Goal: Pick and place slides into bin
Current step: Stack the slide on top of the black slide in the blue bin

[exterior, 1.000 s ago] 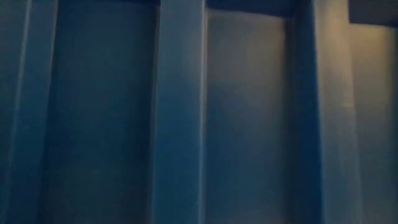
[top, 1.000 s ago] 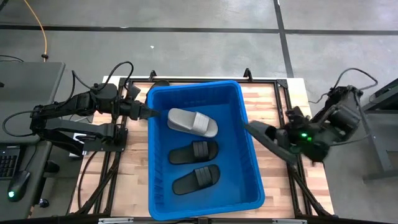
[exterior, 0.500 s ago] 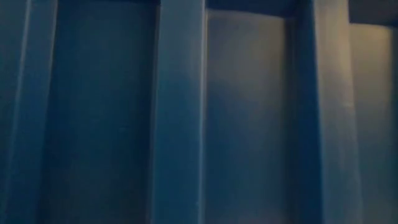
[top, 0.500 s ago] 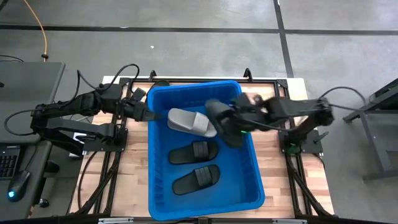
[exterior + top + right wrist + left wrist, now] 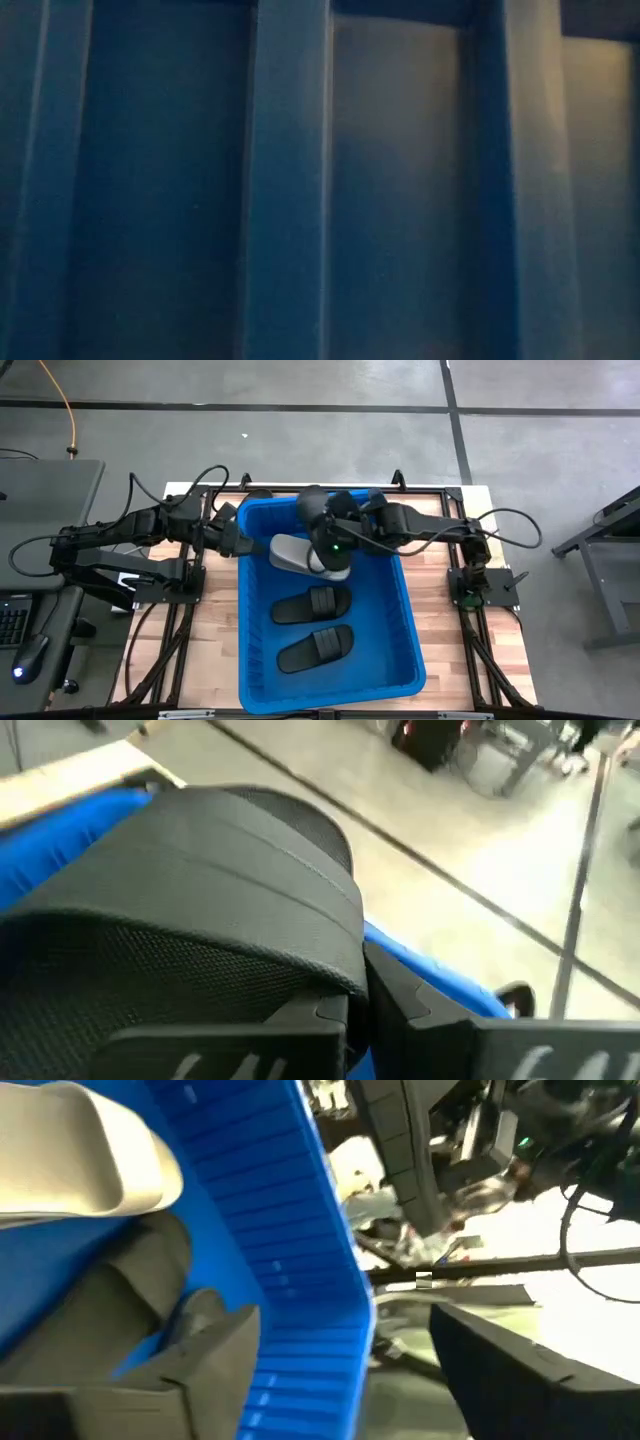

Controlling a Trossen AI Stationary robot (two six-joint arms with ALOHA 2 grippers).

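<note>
**Inside the blue bin: three slides down, one more on the way**

Inside the blue bin [image 5: 400, 630] lie three slides: a grey slide [image 5: 290, 552] near the far end and two black slides, one in the middle [image 5: 312, 603] and one nearer the front [image 5: 316, 647]. That part looks done.

A fourth slide, a black one [image 5: 190, 910], is pinched tight in the right tool [image 5: 335, 530], which hangs over the far end of the bin, right above the grey slide. It looks like the left tool is about to take it first.

At the bin's left wall sits the left tool [image 5: 245, 545], its fingers spread and holding nothing (both fingertips are just inside the wall, over the bin).

No more slides show on the wooden surface [image 5: 440, 525], so this may be the last one.

Both tools are close together at the far end. More open room is near the front.
</note>
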